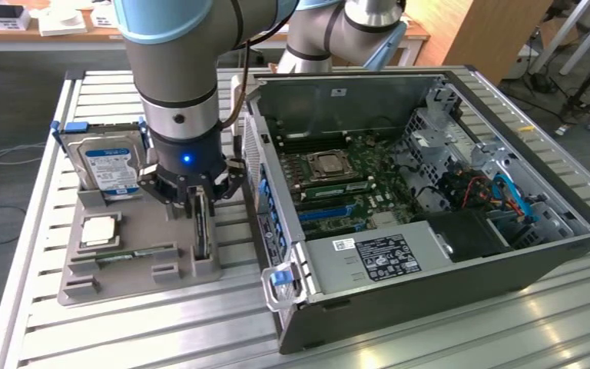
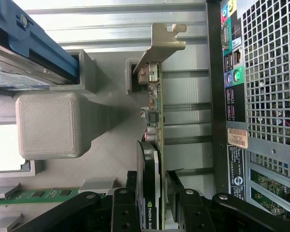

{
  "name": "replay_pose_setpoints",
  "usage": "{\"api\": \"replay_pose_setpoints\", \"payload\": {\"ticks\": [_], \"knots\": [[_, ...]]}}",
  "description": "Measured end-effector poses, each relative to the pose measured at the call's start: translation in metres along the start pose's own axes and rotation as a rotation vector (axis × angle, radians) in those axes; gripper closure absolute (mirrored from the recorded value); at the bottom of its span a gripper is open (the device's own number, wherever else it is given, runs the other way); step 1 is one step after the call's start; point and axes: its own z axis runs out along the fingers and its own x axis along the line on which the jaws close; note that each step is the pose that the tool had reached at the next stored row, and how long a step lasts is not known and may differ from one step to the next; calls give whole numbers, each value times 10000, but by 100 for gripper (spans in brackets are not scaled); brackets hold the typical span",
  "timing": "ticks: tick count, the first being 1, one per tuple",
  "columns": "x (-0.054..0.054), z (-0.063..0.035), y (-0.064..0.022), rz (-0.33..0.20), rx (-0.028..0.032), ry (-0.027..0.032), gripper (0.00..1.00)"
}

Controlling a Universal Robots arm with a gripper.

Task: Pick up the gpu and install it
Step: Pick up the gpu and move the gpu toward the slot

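Gripper (image 1: 194, 201) was down over the gpu (image 1: 200, 229), which stood on edge in its slot of the grey tray (image 1: 136, 224), beside the PC case (image 1: 449, 269). In the wrist view the jaws were apart, straddling the card (image 2: 154, 116) with a thin gap on the board side. Not clamped.
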Motion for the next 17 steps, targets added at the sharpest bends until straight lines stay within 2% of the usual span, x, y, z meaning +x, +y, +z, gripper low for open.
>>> {"api": "replay_pose_setpoints", "payload": {"ticks": [17], "knots": [[3,1,0,-1,0,0,61]]}}
